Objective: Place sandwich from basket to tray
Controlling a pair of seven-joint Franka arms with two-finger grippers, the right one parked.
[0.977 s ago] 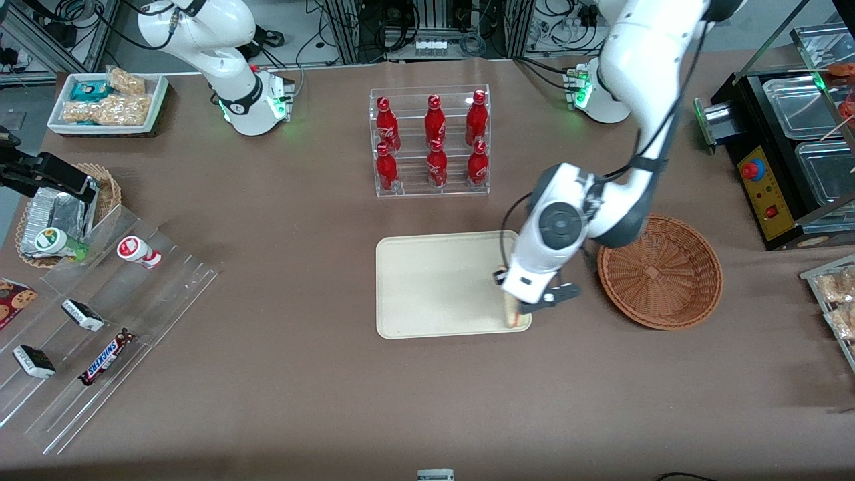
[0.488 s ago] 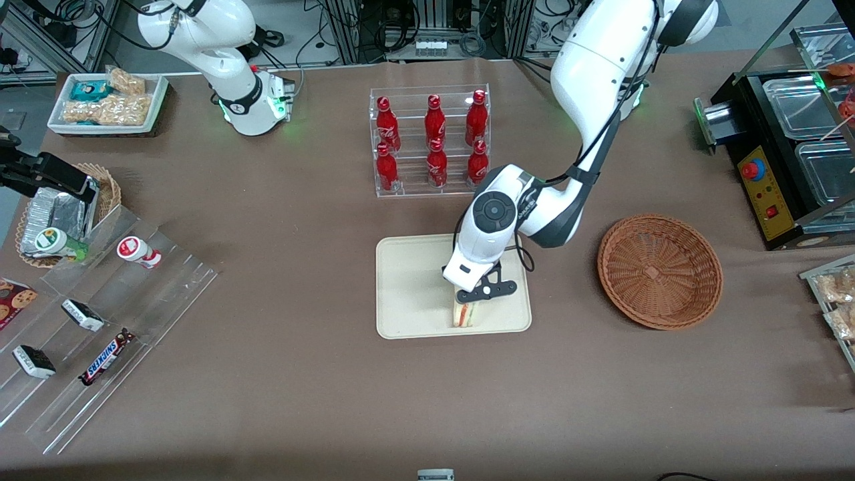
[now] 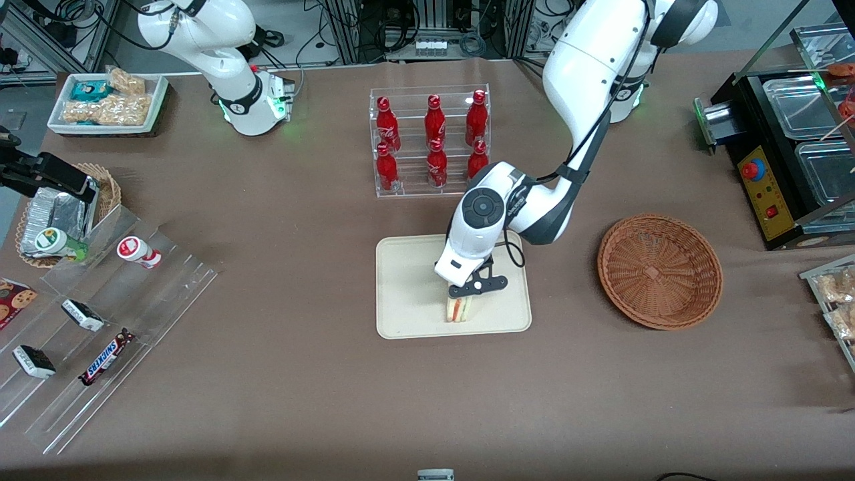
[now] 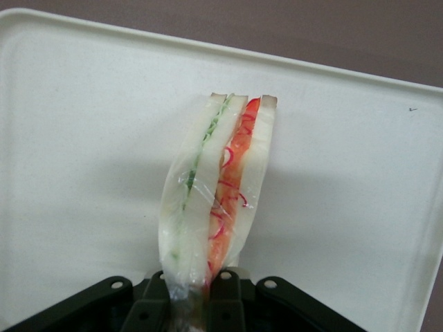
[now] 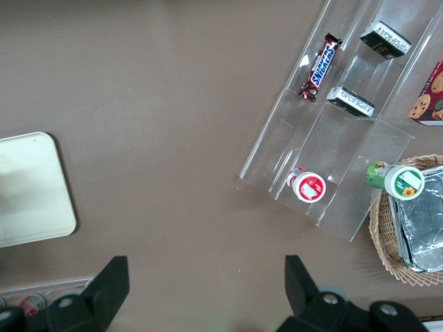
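The sandwich [image 3: 458,309], a wrapped wedge of white bread with green and red-orange filling, stands over the cream-beige tray [image 3: 407,287], near the tray's edge closest to the front camera. My left gripper [image 3: 462,298] is shut on the sandwich's upper end. In the left wrist view the sandwich [image 4: 214,194] runs from the black fingers [image 4: 225,304] out over the tray [image 4: 83,152]. The round reddish-brown wicker basket [image 3: 660,270] sits empty beside the tray, toward the working arm's end of the table.
A clear rack of red bottles [image 3: 431,140] stands farther from the front camera than the tray. Clear acrylic racks with snacks [image 3: 100,334], a small wicker basket with foil packs [image 3: 63,210] and a white snack tray [image 3: 107,103] lie toward the parked arm's end. A black appliance [image 3: 781,153] stands near the basket.
My gripper has carried the sandwich from the tray's basket-side edge across to the middle of the tray's near edge, then slowed to a small shift.
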